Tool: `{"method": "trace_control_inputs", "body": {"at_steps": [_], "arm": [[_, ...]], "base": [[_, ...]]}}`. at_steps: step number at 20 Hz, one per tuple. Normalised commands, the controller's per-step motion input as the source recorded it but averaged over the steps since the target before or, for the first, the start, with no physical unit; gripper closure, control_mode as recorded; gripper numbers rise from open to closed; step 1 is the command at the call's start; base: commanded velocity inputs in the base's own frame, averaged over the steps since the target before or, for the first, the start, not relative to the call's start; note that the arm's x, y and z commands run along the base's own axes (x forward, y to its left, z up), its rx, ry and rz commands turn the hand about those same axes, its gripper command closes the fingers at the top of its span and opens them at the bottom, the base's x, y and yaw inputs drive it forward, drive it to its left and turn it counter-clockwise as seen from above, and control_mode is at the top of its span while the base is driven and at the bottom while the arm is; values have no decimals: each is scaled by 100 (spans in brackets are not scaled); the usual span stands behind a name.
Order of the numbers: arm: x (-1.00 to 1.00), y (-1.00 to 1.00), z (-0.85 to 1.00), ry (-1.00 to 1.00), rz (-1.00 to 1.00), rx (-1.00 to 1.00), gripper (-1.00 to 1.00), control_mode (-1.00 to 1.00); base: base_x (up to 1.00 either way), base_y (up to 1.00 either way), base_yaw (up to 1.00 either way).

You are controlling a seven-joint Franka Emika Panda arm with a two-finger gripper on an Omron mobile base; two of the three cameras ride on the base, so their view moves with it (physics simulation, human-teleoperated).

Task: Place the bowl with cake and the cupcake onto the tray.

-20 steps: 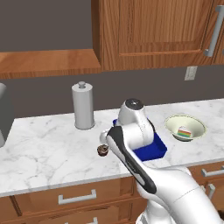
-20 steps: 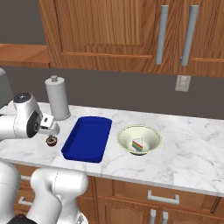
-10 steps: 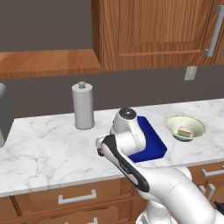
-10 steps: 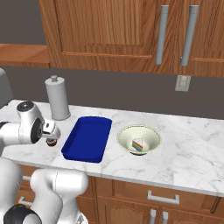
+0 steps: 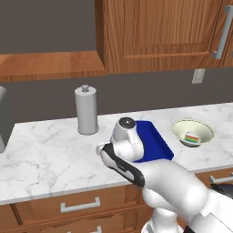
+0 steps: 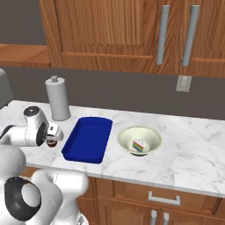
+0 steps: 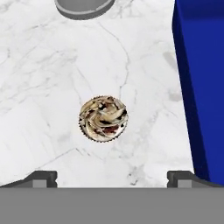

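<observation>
gripper (image 7: 111,177): spread wide, poised above the cupcake (image 7: 103,118) to straddle it
cupcake: on the counter (image 7: 43,87), beside the tray (image 7: 201,87)

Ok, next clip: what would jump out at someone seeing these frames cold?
The deep blue tray on the pale marble counter draws the eye first, with nothing on it. Right of it sits the cream bowl holding the rainbow cake slice. Left of the tray, the open claw hangs directly above the small swirled cupcake.
</observation>
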Motion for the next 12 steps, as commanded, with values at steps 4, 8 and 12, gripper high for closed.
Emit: {"method": "trace_control_inputs", "body": {"at_steps": [4,8,12], "arm": [[35,11,-27,2,0,0,-100,-100],[33,7,-27,2,0,0,-100,-100],[31,10,-26,2,0,0,-100,-100]], "base": [[0,0,0],[0,0,0],[0,0,0]]}}
